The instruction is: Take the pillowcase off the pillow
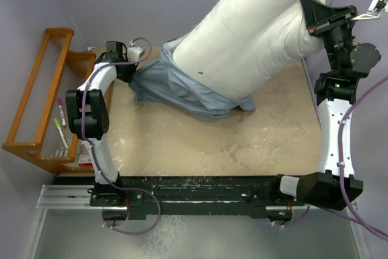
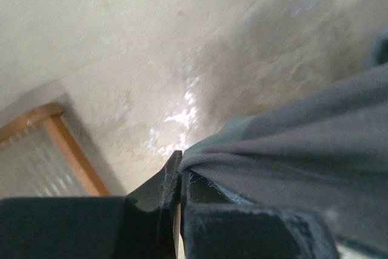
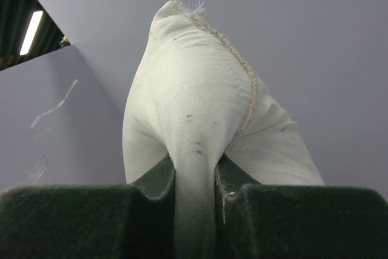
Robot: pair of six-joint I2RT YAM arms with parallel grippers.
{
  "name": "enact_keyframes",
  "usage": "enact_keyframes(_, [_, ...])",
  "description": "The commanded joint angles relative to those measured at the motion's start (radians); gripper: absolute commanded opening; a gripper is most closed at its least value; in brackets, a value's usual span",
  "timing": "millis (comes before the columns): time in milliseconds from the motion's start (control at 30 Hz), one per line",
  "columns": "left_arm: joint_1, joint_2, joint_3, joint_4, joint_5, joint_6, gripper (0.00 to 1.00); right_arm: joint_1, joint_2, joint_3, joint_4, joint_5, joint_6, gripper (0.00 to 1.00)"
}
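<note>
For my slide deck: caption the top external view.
Right gripper holds the pillow aloft; left gripper grips the pillowcase, bunched around the pillow's lower end.

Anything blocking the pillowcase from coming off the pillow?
Nothing visible: left hand pinches the pillowcase, right hand lifts the pillow, and only its low end sits inside. The wooden rack stands apart, further left.

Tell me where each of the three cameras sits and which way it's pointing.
Top external: above and behind the arms, looking down on the table, pillow and pillowcase; the pillow partly out of frame.
Left wrist: low, looking along the left tool, shut on pillowcase cloth, across the table.
Right wrist: raised, looking upward past the right tool, shut on a pillow corner.
Shared: top and left wrist both show the pillowcase.
</note>
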Motion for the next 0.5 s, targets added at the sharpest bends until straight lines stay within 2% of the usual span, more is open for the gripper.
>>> enact_keyframes(0, [0.073,-0.071,-0.126,0.063,-0.220,0.133,0.00,-0.055,-0.039,0.178,0.128,0.314,0.022,0.00])
enact_keyframes(167, [0.079,-0.101,-0.242,0.178,-0.324,0.242,0.00,-0.091,-0.032,0.202,0.164,0.406,0.084,0.00])
enact_keyframes(467, [0.118,-0.123,-0.293,0.190,-0.313,0.269,0.00,-0.118,-0.103,0.101,0.306,0.562,0.075,0.00])
